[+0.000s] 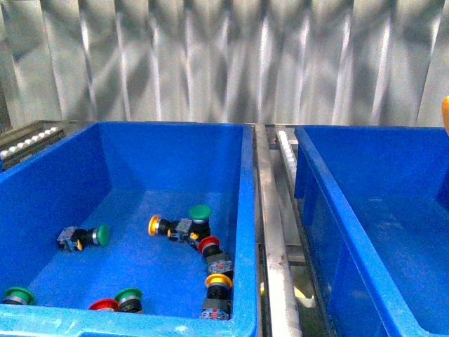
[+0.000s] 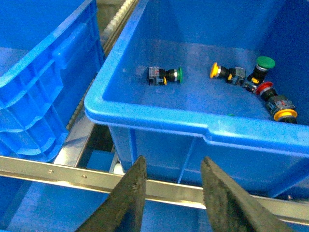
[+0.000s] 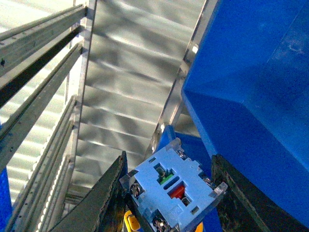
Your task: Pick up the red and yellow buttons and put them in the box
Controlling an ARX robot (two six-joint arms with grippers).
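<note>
The right fingers (image 3: 166,193) are gripping a button (image 3: 171,191), contact block facing the wrist camera, beside the right box (image 3: 251,96). The left fingers (image 2: 171,193) are hanging released outside the left box (image 2: 159,118), where other buttons (image 1: 210,246) are lying.

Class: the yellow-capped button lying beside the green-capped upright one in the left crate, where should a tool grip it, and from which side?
Grip the yellow-capped button across its black body behind the cap, coming from above. It lies on its side, cap toward the crate's left wall, so the body's flanks are exposed.
</note>
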